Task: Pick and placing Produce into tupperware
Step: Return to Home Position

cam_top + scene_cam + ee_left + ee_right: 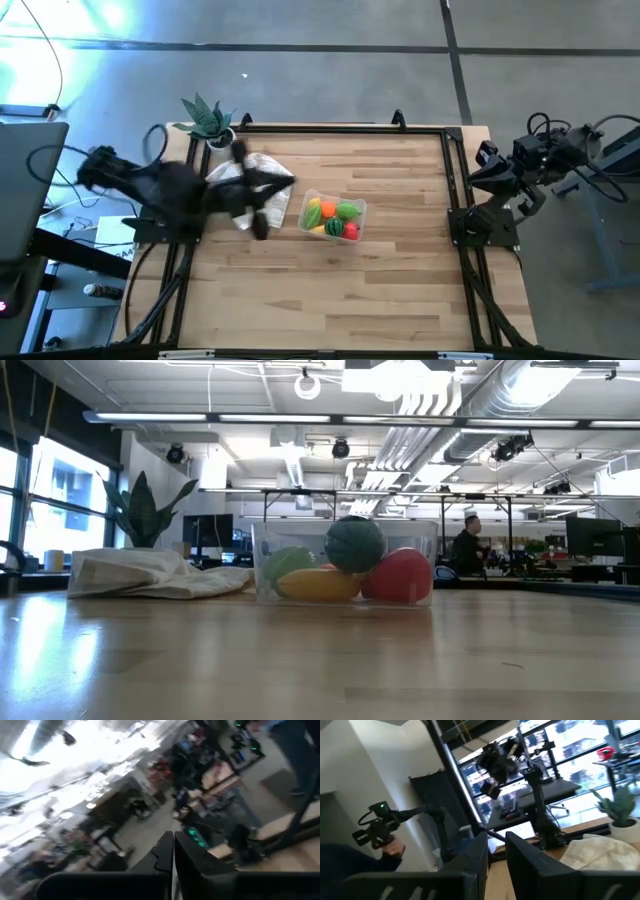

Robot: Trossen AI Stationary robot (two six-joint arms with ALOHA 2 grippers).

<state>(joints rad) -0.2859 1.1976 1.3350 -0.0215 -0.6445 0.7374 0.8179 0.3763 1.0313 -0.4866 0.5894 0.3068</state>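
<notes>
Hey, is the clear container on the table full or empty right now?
Full: the tupperware holds several toy fruits, with a dark green one piled on red, yellow and green ones.

Long ceiling lamps (300,417) glow bright above the tupperware (290,532). Left of it, light from the window (55,510) puts a pale shine on the table (60,645).

A pale wooden table (380,290) with plank stripes fills the middle of the room. At its far left corner stands a small potted plant (207,120) with spiky green leaves in a white pot. Just near of the plant, a crumpled white cloth (150,573) lies flat on the wood. Beyond the far edge, a person (467,545) in dark clothes sits among desks and monitors. Big windows (40,510) light the left side, and silver ducts (520,390) run overhead.
</notes>
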